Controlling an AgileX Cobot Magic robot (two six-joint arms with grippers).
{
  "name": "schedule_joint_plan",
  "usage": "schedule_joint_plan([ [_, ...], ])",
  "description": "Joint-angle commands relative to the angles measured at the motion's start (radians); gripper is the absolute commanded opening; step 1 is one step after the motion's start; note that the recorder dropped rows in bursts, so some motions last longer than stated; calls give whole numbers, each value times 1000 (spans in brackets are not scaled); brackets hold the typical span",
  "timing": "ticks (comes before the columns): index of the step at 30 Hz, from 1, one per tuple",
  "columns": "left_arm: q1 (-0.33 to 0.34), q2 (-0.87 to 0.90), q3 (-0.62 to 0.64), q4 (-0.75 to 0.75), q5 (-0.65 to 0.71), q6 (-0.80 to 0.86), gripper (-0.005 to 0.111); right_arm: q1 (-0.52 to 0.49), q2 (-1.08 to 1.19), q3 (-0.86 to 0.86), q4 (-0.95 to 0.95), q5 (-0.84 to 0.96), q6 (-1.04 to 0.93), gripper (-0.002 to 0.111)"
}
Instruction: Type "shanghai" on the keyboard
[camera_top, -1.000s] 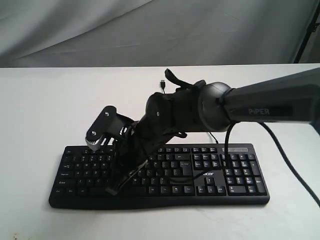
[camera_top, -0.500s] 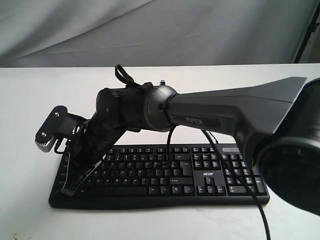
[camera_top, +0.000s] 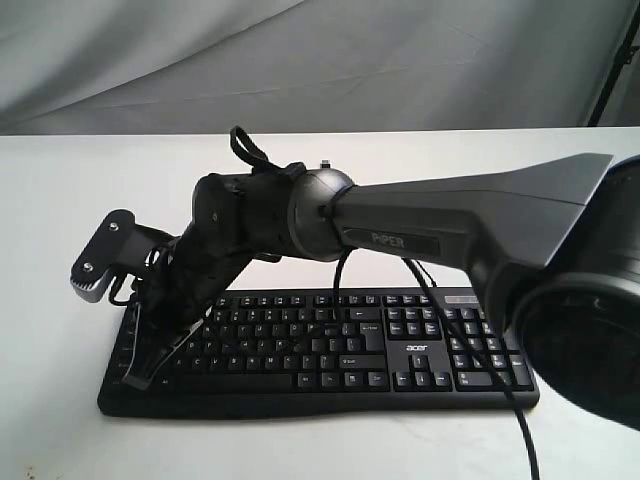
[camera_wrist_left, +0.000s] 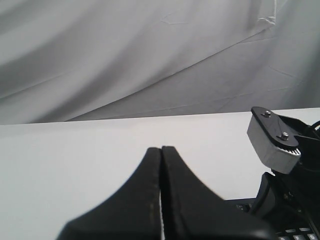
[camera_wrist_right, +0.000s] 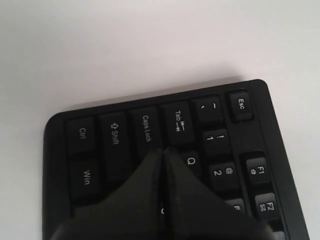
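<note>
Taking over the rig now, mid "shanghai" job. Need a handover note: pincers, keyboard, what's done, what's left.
Right pincer: shut, reaching across to the left end of the keyboard, tips beside Caps Lock, Tab and Q. The key under the tips is hidden; contact unclear.
Left pincer: shut, holding nothing, off the keyboard, with the white table ahead of it.
Keyboard: flat on the table, front edge toward the exterior camera.
Done: cannot tell; no screen in view shows typed letters.
Left: check what has been typed, then probably press the remaining letters with the shut right tips.
</note>
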Motion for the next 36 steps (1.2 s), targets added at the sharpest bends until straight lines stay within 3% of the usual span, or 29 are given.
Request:
schedule_joint_plan([
  [1, -6, -2, 2, 0, -6, -3, 0, 3, -1, -6, 0, -10, -17, 0],
  [36, -6, -2, 2, 0, -6, -3, 0, 3, 34, -6, 49, -7, -60, 0],
])
